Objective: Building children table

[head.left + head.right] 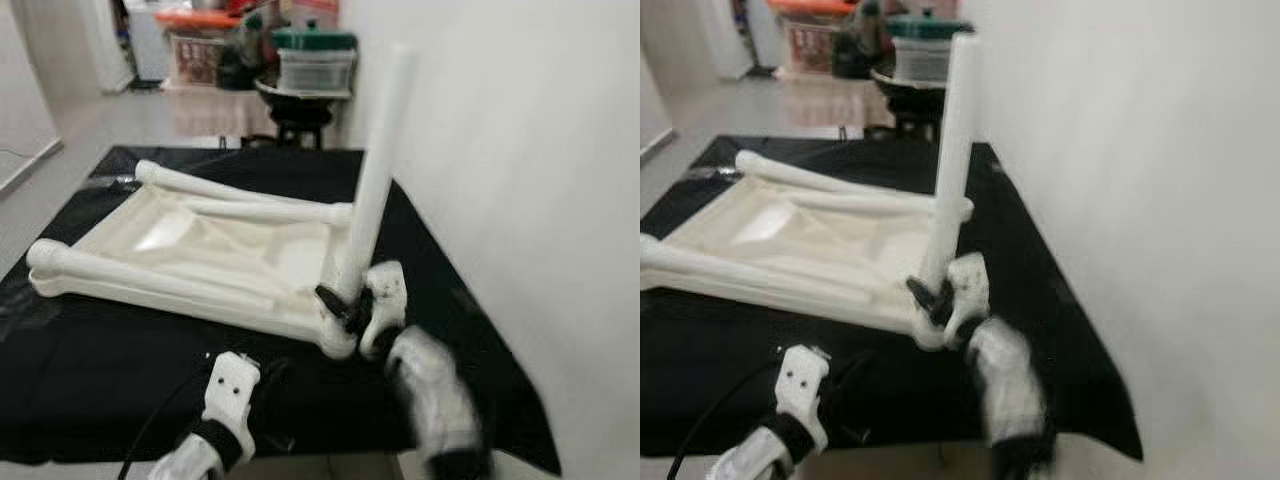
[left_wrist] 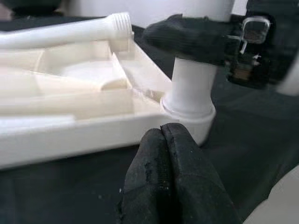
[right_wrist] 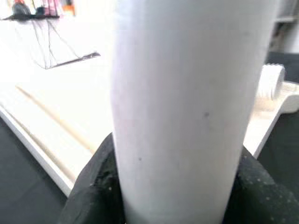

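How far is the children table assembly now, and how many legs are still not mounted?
One white leg stands upright in the near corner socket of the upturned tabletop, with the right end effector shut around its base. Three more legs lie loose on the tabletop. The left end effector waits shut, near that corner. So three legs remain.

no text, label, brand, number or sign can be read anywhere; the bins at the back are too blurred to tell.
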Controlling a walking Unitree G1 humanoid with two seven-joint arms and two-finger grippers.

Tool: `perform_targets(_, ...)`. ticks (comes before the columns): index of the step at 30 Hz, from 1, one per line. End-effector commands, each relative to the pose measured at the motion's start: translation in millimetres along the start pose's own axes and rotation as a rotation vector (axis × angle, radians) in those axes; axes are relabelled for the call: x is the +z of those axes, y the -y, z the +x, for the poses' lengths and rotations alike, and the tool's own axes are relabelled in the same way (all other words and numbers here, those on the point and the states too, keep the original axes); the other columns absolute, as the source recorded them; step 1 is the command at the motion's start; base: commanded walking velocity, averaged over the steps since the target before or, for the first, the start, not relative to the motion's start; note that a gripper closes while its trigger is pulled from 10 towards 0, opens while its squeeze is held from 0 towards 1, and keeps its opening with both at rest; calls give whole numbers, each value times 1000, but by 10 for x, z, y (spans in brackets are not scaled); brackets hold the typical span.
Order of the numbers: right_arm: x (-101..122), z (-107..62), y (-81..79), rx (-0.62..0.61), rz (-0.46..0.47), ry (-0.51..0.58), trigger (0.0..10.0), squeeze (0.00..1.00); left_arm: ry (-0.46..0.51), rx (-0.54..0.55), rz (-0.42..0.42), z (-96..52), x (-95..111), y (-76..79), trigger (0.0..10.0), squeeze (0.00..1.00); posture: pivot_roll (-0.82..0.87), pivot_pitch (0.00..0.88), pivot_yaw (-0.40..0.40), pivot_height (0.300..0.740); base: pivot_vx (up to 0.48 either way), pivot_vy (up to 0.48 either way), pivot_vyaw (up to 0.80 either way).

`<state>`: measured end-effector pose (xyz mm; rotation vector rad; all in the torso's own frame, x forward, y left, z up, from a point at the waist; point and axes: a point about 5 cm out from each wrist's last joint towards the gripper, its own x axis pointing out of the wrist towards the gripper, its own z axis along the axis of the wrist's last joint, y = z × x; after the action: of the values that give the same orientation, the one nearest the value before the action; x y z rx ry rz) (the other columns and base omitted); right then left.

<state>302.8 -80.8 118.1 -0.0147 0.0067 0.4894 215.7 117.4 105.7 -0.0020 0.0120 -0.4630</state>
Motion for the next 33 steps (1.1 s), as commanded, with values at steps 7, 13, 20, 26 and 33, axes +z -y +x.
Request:
perform_targets(7,-261,113,199,-25,49,-191,0,0,0,-36,16,69,-4,-8,10000,0,25,0,-68,740,0,0,0)
perform_targets(13,-147,47,139,-76,38,-182,10000,757,-8,-32,21,98,-20,-24,10000,0,22,0,-60,740,0,0,0)
perform_targets(20,101,166,63,237,110,-99,10000,1000,-11,-37,16,108,-36,-15,10000,0,31,0,-62,740,0,0,0)
perform_targets(26,147,202,214,563,5,-126,10000,0,-12,-39,17,120,-55,-13,10000,0,37,0,-68,740,0,0,0)
perform_targets(33,186,285,461,629,-77,-206,10000,0,-14,-40,27,135,-73,1,10000,0,61,0,-84,740,0,0,0)
